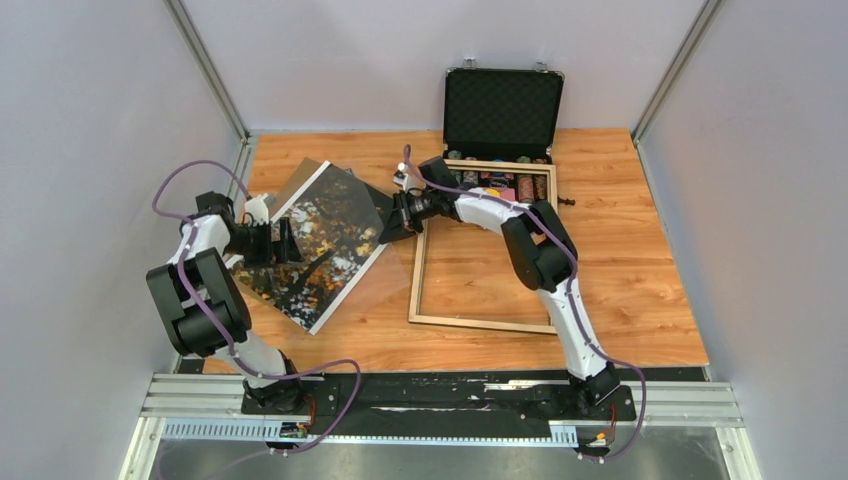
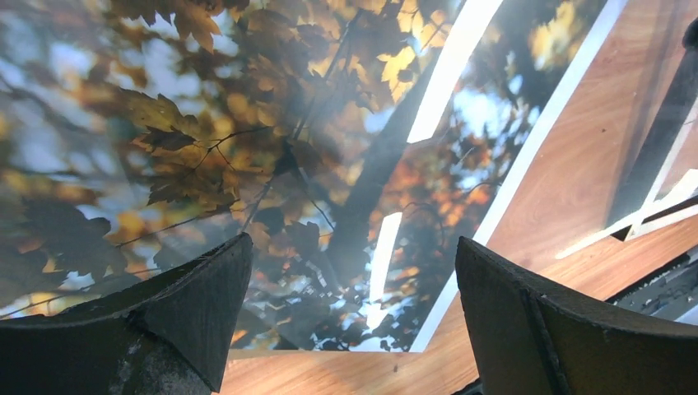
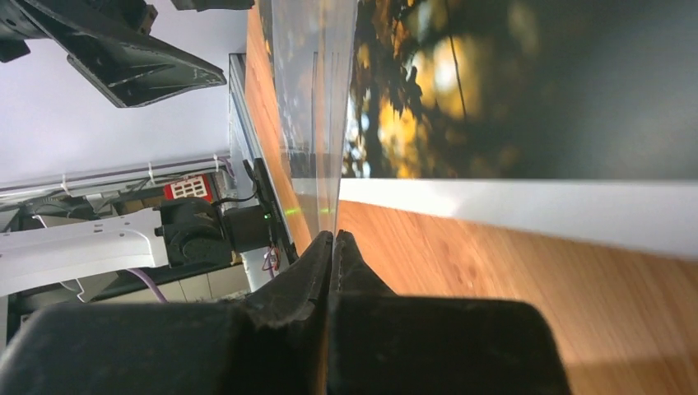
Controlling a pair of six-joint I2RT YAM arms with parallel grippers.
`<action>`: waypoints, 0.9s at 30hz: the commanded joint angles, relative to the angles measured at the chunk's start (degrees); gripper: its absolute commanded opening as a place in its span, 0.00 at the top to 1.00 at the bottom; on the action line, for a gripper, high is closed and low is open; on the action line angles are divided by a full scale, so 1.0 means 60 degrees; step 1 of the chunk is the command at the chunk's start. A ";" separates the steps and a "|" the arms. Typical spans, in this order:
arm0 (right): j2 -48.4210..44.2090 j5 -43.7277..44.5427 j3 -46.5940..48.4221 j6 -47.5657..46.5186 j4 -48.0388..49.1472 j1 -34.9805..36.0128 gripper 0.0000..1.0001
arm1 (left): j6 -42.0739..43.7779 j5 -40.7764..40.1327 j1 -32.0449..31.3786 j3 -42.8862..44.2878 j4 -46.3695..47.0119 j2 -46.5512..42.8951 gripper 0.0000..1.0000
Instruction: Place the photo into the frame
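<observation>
The right gripper [image 3: 333,239] was pinched together on the edge of a clear glossy sheet [image 3: 306,82], which was faint from above. The left gripper [image 2: 354,247] stood spread apart over the large rectangular autumn-tree photo [image 1: 312,280] lying at the left, its left edge hidden by the left arm [image 1: 200,290]. The thin-railed light wooden frame [image 1: 480,323] lay to the right, its far rail partly covered.

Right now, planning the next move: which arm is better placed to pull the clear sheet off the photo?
Probably right: the right gripper is shut on the clear sheet, the left gripper hovers open above the photo.
</observation>
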 commanded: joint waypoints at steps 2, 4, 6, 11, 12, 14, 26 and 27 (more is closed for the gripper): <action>-0.1760 -0.0255 -0.0678 0.0114 0.0660 -0.0438 1.00 | -0.0287 0.0241 -0.0010 0.0396 0.0080 -0.1011 0.00; -0.2167 -0.0310 -0.1076 0.0268 0.1025 -0.0573 1.00 | -0.0333 0.0286 -0.0002 0.0487 0.0087 -0.1193 0.00; -0.2529 -0.0296 -0.1439 0.0356 0.1292 -0.0685 1.00 | -0.0386 0.0430 -0.0009 0.0557 0.0097 -0.1317 0.00; -0.3346 -0.0308 -0.2445 0.0708 0.2322 -0.0920 1.00 | -0.0842 0.0891 -0.0009 0.0632 0.0205 -0.1248 0.00; -0.3502 -0.0326 -0.2707 0.0857 0.2673 -0.0970 1.00 | -0.0908 0.1068 -0.0009 0.0649 0.0232 -0.1197 0.00; -0.3727 -0.0291 -0.3020 0.1187 0.3087 -0.1091 1.00 | -0.1154 0.1356 -0.0006 0.0689 0.0322 -0.0993 0.00; -0.4932 0.0847 -0.4026 0.0630 0.2927 -0.1757 1.00 | -0.2128 0.1521 -0.0343 0.1098 0.0670 0.0462 0.00; -0.4993 0.0941 -0.4166 0.0541 0.2928 -0.1774 1.00 | -0.2159 0.1412 -0.0411 0.1106 0.0699 0.0522 0.00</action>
